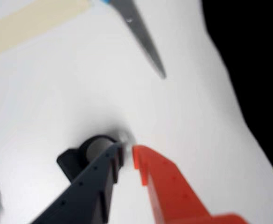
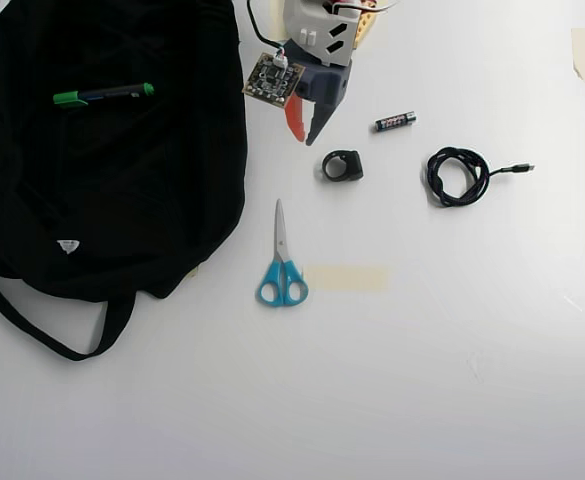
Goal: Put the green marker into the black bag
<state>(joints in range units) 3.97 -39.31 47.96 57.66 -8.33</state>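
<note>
marker: green marker (image 2: 103,95) lies flat on top of the black bag (image 2: 162,190), near table's top-left corner, green cap toward left edge in overhead view. On the fabric, not visibly inside.
bag: soft, slumped, fills the left side of the table; strap trails toward the bottom-left; small white logo low on it.
gripper: gripper (image 2: 305,136) at top edge, center, just right of the bag. Jaws nearly closed, thin gap only, nothing between them. Wrist view shows the orange and dark fingers (image 1: 162,184) almost meeting, empty.
nearby: small black ring-shaped part (image 2: 342,165) just below the tips; wrist view blurry, prob. same part beside the dark finger. Battery (image 2: 395,121) to the right, coiled cable (image 2: 458,176) further toward the right edge. Scissors (image 2: 281,266) mid-table, tape strip (image 2: 347,278) beside them.
handling: marker looks light, stiff, smooth round barrel, so likely to roll or slip. Fabric under it will give when pressed. Best hold: mid-barrel, across the narrow width, jaws square to its long axis.
status: judged near done or done loosely; marker sits on the bag, opening not discernible.
risk: pressing down may snag cloth w/ the pen.
</note>
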